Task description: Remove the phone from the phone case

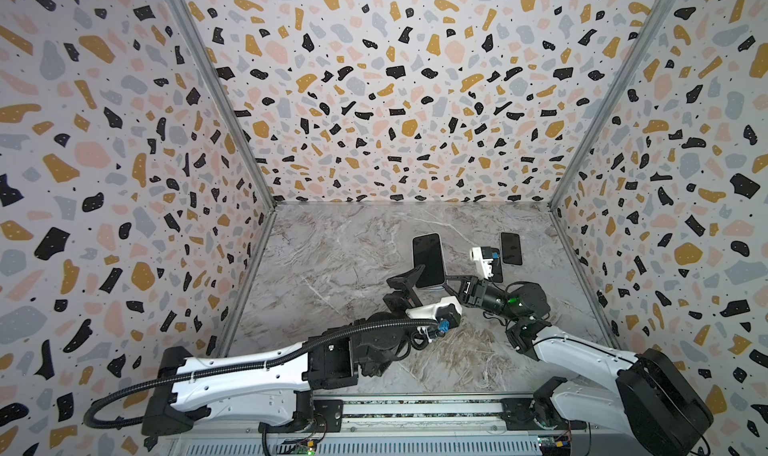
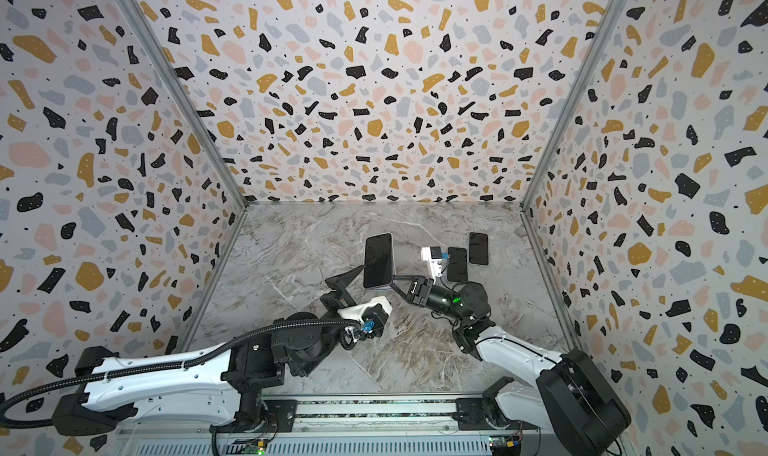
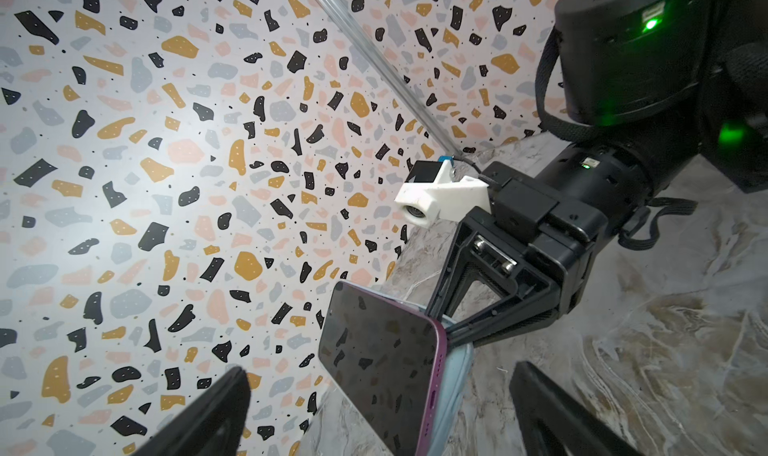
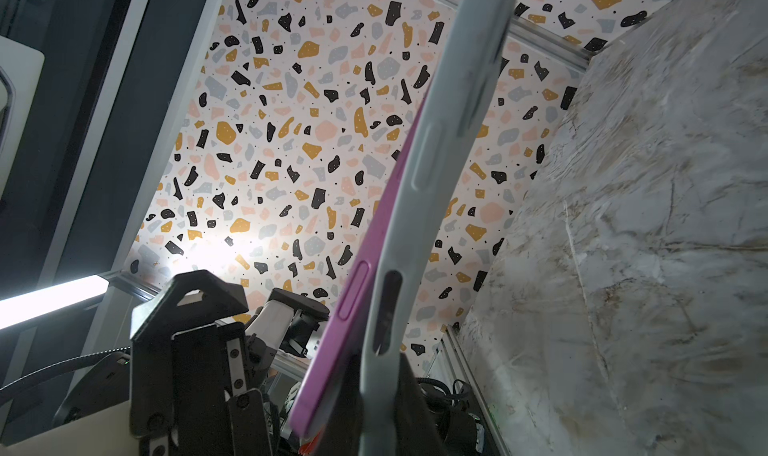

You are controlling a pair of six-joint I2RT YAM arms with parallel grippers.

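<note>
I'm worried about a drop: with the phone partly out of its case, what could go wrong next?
1. The right gripper pinches only an edge of the case, so the loosened phone could slide out and fall.
2. The left gripper is open around the phone's end; closing may clamp case and phone together.

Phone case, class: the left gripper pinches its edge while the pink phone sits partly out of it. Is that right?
One slip: the right gripper is the one pinching the edge of the phone case, as the left wrist view shows. The pink phone does sit partly out of it.
</note>
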